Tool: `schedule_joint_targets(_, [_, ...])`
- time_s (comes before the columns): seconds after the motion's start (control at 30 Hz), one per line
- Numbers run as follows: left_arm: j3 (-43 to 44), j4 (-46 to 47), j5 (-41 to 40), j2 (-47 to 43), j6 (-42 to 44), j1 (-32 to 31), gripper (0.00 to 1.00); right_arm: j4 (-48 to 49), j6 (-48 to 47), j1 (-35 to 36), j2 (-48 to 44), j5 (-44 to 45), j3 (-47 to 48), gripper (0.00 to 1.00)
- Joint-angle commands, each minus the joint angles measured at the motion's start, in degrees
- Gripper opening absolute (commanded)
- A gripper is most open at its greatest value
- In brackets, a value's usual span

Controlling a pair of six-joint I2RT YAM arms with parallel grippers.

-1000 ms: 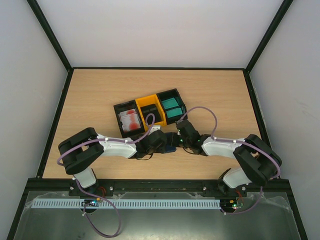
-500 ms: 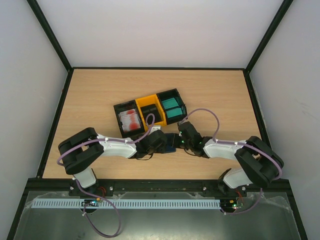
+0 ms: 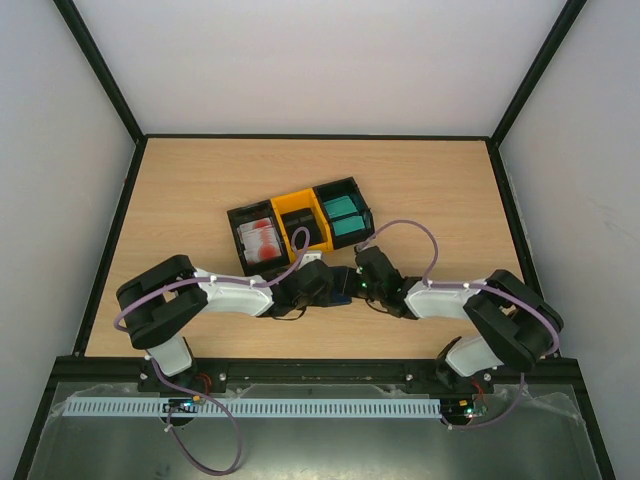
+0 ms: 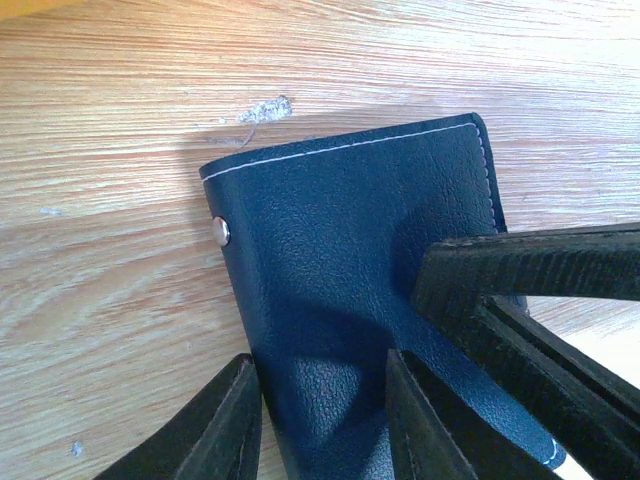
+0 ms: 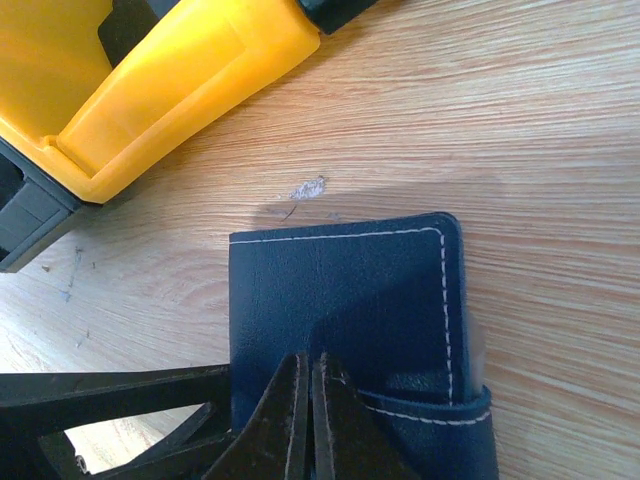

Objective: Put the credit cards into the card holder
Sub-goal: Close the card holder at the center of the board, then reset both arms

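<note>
The right gripper (image 5: 308, 365), jaws together, has edged onto the closed dark navy leather card holder (image 4: 350, 250); the left gripper (image 4: 320, 385), jaws apart, apparently straddles its edge, readying it for opening.

A robotics lab test cell: a bare wood-grain table (image 3: 420, 180) boxed in by plain white panels (image 3: 320, 60) on black framing, with the left arm (image 3: 235, 292) and right arm (image 3: 440, 297) bolted at its 6 o'clock edge, by a slotted cable duct (image 3: 250, 408).
</note>
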Motion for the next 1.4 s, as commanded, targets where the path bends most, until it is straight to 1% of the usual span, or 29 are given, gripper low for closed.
schedule_joint_targets(0.0, [-1.4, -4.24, -0.45, 1.84, 0.55, 0.46, 0.36, -14.15, 2.69, 2.2, 2.14, -2.55, -6.67, 0.02])
schedule_joint_targets(0.27, [-1.32, -4.22, -0.23, 1.8, 0.71, 0.79, 0.36, -11.45, 5.48, 2.14, 3.59, -1.02, -9.59, 0.02])
schedule_joint_targets(0.37, [-1.42, -4.39, -0.3, 1.5, 0.72, 0.81, 0.36, -11.6, 5.73, 2.09, 3.43, 0.03, -9.03, 0.02])
schedule_joint_targets(0.47, [-1.5, -4.58, -0.31, 0.83, 0.72, 0.94, 0.36, -13.79, 5.02, 2.05, 0.31, 2.34, -6.14, 0.02])
schedule_joint_targets(0.5, [-1.43, -4.73, -0.31, 0.36, 0.77, 1.03, 0.37, -15.28, 4.57, 2.09, -1.21, 3.71, -4.62, 0.05])
schedule_joint_targets(0.57, [-1.5, -4.96, -0.39, -0.92, 1.01, 1.43, 0.4, -18.86, 3.7, 2.03, -4.47, 7.19, -1.16, 0.12])
schedule_joint_targets(0.6, [-1.52, -5.09, -0.35, -1.81, 1.28, 1.77, 0.44, -20.5, 3.11, 1.78, -5.94, 8.79, 0.73, 0.16])
schedule_joint_targets(0.7, [-1.74, -5.37, -0.47, -5.18, 2.42, 3.23, 0.63, -24.18, 1.1, 0.14, -9.32, 11.65, 5.83, 0.28])
schedule_joint_targets(0.73, [-1.84, -5.76, -0.7, -6.59, 2.73, 3.72, 0.68, -25.34, 0.44, -0.36, -10.12, 12.87, 7.15, 0.29])
schedule_joint_targets(0.87, [-2.45, -7.9, -2.45, -13.56, 3.97, 6.32, 0.82, -31.66, -2.4, -1.56, -13.11, 18.65, 11.97, 0.36])
schedule_joint_targets(0.9, [-2.67, -8.52, -3.08, -15.88, 4.27, 6.94, 0.91, -33.16, -3.22, -1.7, -14.27, 20.24, 12.92, 0.37])
schedule_joint_targets(0.93, [-3.13, -8.95, -3.65, -18.23, 4.57, 7.49, 0.98, -34.64, -3.86, -1.71, -15.55, 21.82, 13.81, 0.38])
schedule_joint_targets(0.97, [-3.63, -9.31, -4.24, -21.11, 5.03, 7.88, 1.0, -35.92, -4.47, -1.75, -17.09, 23.67, 14.55, 0.41])
schedule_joint_targets(1.0, [-4.04, -9.71, -5.11, -24.1, 5.51, 8.28, 1.0, -37.54, -5.01, -1.75, -18.52, 25.64, 15.41, 0.46])
schedule_joint_targets(1.07, [-4.35, -11.65, -7.13, -30.86, 6.41, 8.96, 1.0, -41.28, -5.78, -1.77, -22.44, 31.96, 17.15, 0.54])
schedule_joint_targets(1.1, [-4.12, -12.4, -8.12, -33.68, 7.12, 9.35, 1.0, -42.35, -6.08, -1.76, -23.49, 34.54, 17.71, 0.56])
schedule_joint_targets(1.17, [-3.77, -14.69, -10.61, -39.75, 9.66, 9.52, 1.0, -44.62, -7.75, -1.77, -27.84, 38.87, 18.88, 0.65])
schedule_joint_targets(1.23, [-4.84, -14.79, -13.27, -46.66, 12.49, 9.56, 1.0, -45.84, -8.94, -1.76, -32.35, 42.16, 19.57, 0.74])
schedule_joint_targets(1.3, [-5.52, -15.9, -17.55, -52.91, 15.28, 9.6, 1.0, -47.13, -9.71, -1.8, -36.77, 45.61, 20.17, 0.8])
schedule_joint_targets(1.33, [-5.37, -17.07, -18.77, -55.55, 16.03, 9.6, 1.0, -47.81, -10.08, -1.77, -38.79, 47.37, 20.77, 0.83])
schedule_joint_targets(1.37, [-4.79, -18.83, -21.61, -57.74, 16.67, 9.64, 1.0, -48.58, -10.39, -1.75, -40.64, 49.13, 21.55, 0.84])
